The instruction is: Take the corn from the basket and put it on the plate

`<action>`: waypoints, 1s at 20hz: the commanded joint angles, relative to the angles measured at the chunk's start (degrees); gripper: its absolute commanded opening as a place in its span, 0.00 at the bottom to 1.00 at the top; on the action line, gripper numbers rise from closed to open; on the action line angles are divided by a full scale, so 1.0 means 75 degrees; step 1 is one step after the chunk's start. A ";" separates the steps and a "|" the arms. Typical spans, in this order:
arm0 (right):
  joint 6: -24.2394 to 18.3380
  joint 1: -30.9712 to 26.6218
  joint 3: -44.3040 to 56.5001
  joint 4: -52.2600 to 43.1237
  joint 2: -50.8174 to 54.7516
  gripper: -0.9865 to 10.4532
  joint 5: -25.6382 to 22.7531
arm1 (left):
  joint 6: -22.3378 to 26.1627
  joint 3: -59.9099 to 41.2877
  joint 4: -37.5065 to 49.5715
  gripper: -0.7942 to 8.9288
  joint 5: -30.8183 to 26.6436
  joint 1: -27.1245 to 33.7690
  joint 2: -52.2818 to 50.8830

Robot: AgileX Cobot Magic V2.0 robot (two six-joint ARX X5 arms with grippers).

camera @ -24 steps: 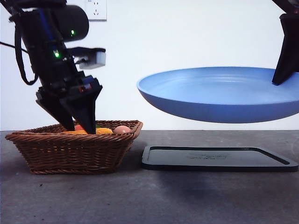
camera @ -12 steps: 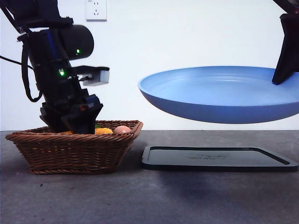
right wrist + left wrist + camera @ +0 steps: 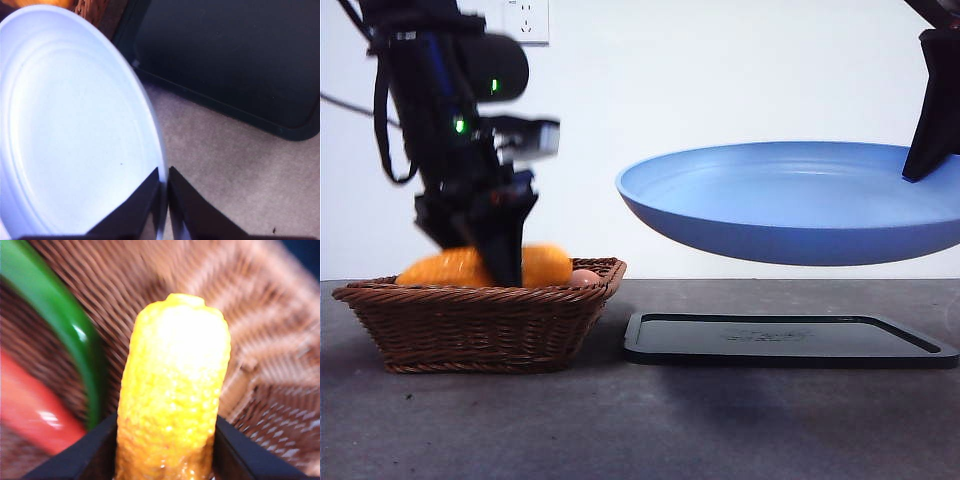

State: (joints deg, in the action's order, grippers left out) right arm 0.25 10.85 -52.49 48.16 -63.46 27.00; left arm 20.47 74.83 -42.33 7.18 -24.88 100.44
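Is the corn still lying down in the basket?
No. The left gripper is shut on the corn, holding it level just above the basket rim.

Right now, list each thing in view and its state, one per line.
corn: gripped, lifted just above the basket rim
left tool: shut on the corn
basket: on the table, other items inside
plate: held in the air
right tool: clamped on the plate's rim
black tray: flat on the table

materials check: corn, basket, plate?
Corn: probably moulded plastic or rubber, glossy, pebbled yellow-orange skin.
Basket: woven wicker, dark brown; strands and a braided rim show.
Plate: smooth matte light blue, likely plastic or melamine; not certain.
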 commanded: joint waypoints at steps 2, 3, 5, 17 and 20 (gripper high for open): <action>0.0201 0.0020 -0.0117 -0.0294 -0.0085 0.09 0.0073 | -0.0356 0.0863 -0.0411 0.26 0.0312 -0.0055 -0.0329; 0.0358 0.0020 -0.0117 -0.0431 -0.0128 0.09 0.0073 | -0.0536 0.1099 -0.0565 0.26 0.0673 -0.0090 -0.0414; 0.0662 0.0020 -0.0117 -0.0720 -0.0321 0.09 0.0061 | -0.1029 0.1390 -0.0644 0.26 0.1623 -0.0137 -0.0565; 0.1679 0.0044 -0.0117 -0.2270 -0.2468 0.09 0.1282 | -0.1189 0.1443 0.0172 0.26 0.2815 -0.1629 -0.0271; 0.1676 0.0035 -0.0117 -0.2270 -0.2465 0.09 0.1279 | -0.1049 0.1443 0.0251 0.26 0.2538 -0.1888 0.0169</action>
State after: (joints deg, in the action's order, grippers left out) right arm 12.19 10.92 -52.49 31.66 -81.38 35.97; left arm 11.62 84.88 -40.82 26.24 -38.54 100.86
